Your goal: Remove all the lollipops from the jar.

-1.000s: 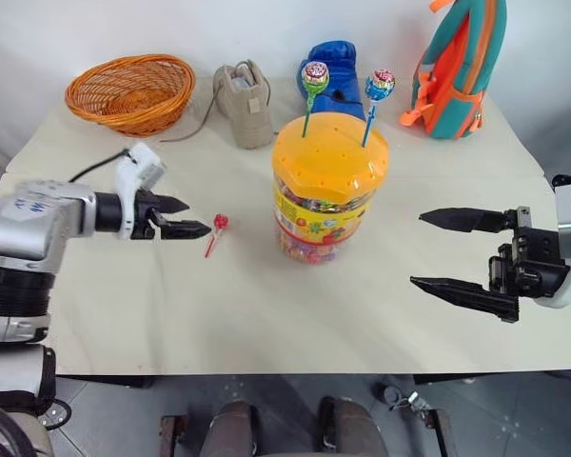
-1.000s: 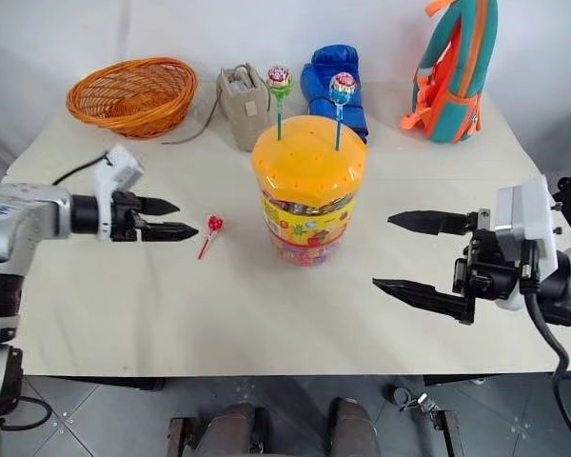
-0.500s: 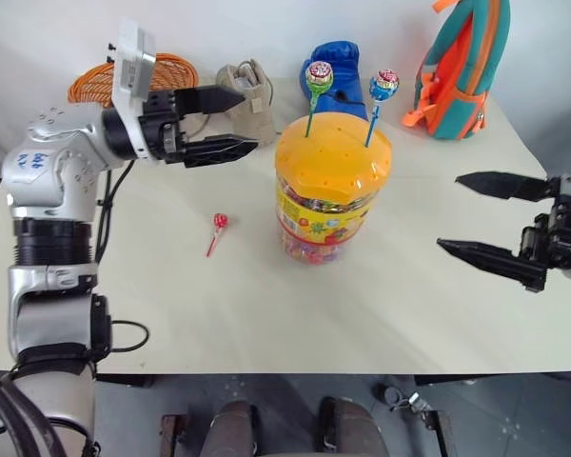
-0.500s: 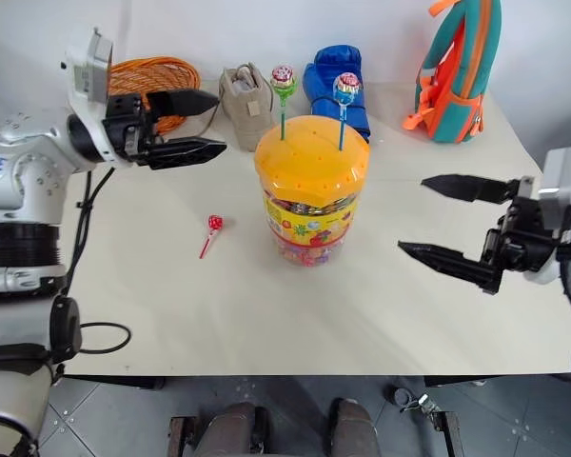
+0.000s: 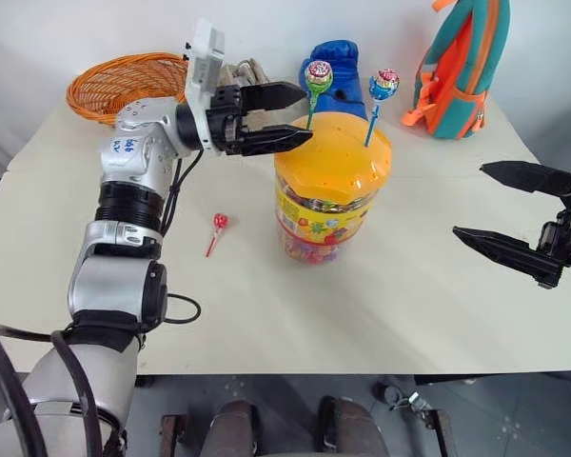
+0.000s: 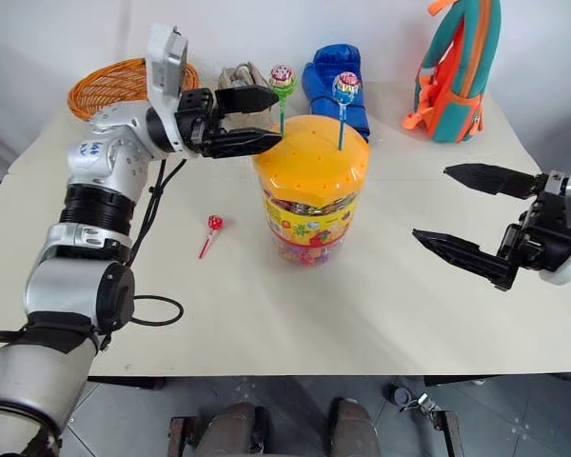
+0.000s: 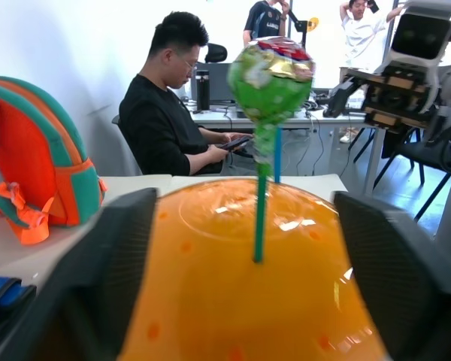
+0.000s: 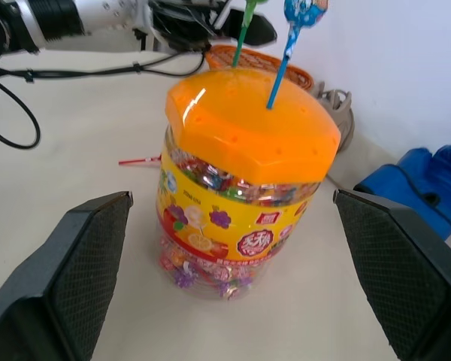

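1 lollipop with a red stick (image 5: 217,228) already lies on the surface (image 5: 266,314) beside the jar (image 5: 331,186); 2 remain planted in its orange lid. The step in hand is the grab of the green-stick lollipop (image 5: 314,81). The left gripper (image 5: 295,114) reaches in level from the side, jaws open either side of the stick; next they should close, then lift straight up. The right gripper (image 5: 500,205) hangs well apart, jaws wide open.

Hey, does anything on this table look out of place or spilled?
One lollipop with a red stick lies flat on the table, left of the jar, while the green-stick and blue-stick ones stand upright in its lid. Nothing looks spilled.
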